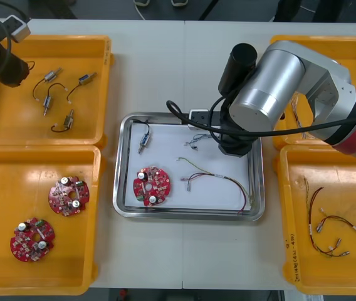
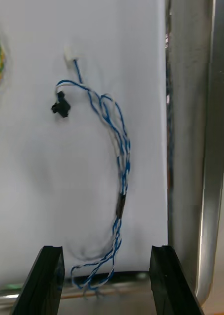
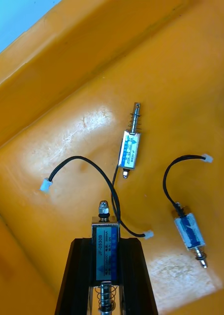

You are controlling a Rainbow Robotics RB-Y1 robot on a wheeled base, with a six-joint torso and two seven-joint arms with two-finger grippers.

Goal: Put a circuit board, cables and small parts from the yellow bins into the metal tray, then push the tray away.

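Metal tray, shiny-rimmed, white inside (image 1: 188, 214): round red circuit board (image 1: 151, 185), red and yellow cable (image 1: 219, 179), twisted blue and white cable (image 2: 119, 162) and black-leaded small metal part (image 1: 144, 141) were already loaded.
Right gripper (image 2: 106, 252): was held over tray, fingers apart, nothing gripped.
Left gripper (image 3: 106, 240): was clamped on labelled small metal part (image 3: 106, 257) in far-left yellow bin (image 1: 15, 119).
Remaining, as judged: that part to be delivered, tray to be pushed away.

Nothing much besides the plain white counter (image 1: 159, 69), a seam (image 1: 184, 75) down its middle, dark floor (image 1: 103, 7) past its far edge.
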